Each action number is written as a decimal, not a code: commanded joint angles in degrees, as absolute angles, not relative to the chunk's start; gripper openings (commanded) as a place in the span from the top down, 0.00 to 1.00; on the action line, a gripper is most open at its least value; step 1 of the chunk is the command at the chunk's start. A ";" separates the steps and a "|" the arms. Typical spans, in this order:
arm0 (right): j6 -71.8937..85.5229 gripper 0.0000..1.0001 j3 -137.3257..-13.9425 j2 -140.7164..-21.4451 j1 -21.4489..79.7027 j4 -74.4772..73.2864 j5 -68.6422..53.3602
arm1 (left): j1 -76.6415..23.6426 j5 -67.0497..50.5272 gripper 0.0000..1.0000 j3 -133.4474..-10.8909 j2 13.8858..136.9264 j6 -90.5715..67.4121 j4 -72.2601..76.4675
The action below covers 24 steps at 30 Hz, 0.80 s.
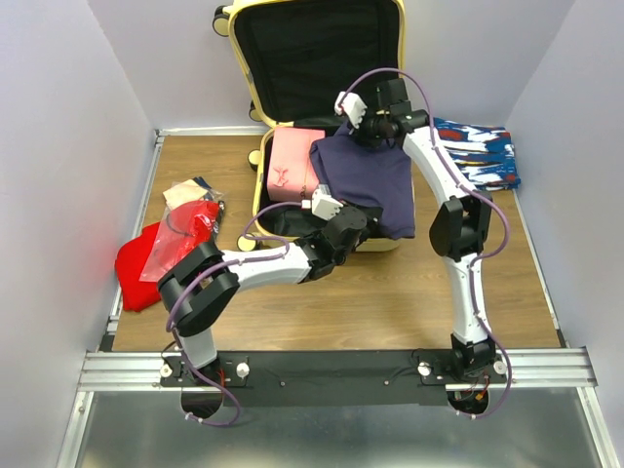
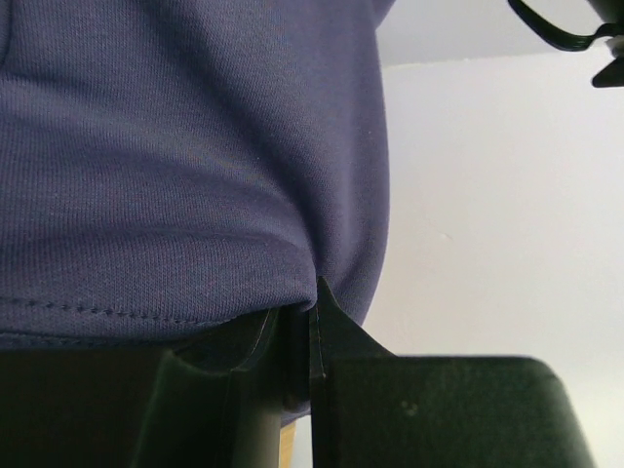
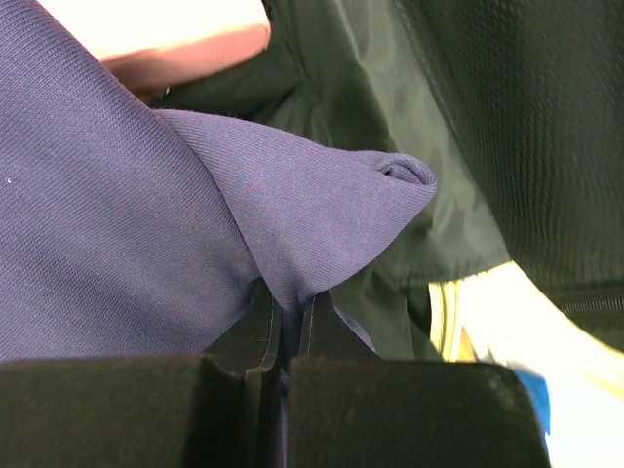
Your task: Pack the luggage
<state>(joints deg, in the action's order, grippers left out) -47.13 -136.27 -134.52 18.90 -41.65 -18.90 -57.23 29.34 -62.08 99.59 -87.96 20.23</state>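
Against the far wall: the luggage (image 1: 312, 58) is laid open, its lid propped upright and its base flat on the wooden table (image 1: 390, 292), just beyond both arms.
Grip, left: the left gripper (image 2: 317, 292) is closed on the near hem of the navy garment (image 1: 375, 180), and the cloth is seen pinched between its fingertips.
Grip, right: the right gripper (image 3: 288, 302) is clamped on a bunched far corner of the same garment, near the hinge side.
Garment: it is stretched between the two grippers over the right half of the base; its near right corner appears draped over the yellow rim.
Neighbour: a pink pouch (image 1: 292, 164) is lodged in the left half, touching the garment's edge.
Step judged: the garment is being spread and set down into the base.
Method advised: both corners are best lowered together so the cloth is laid flat; the overhang should first be drawn inside the rim; release is best made once the lining is touched.
Risk judged: the zipper seam could be fouled by cloth left over the rim, and the pouch could be dragged.
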 commanded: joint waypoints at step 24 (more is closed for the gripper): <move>-45.62 0.28 -137.02 -138.87 20.83 -15.65 -14.33 | -53.70 23.73 0.50 -60.73 98.89 -80.87 20.13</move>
<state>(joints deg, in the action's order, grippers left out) -46.94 -137.84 -141.53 20.32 -24.84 -16.99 -52.49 27.77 -62.22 102.43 -84.40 20.51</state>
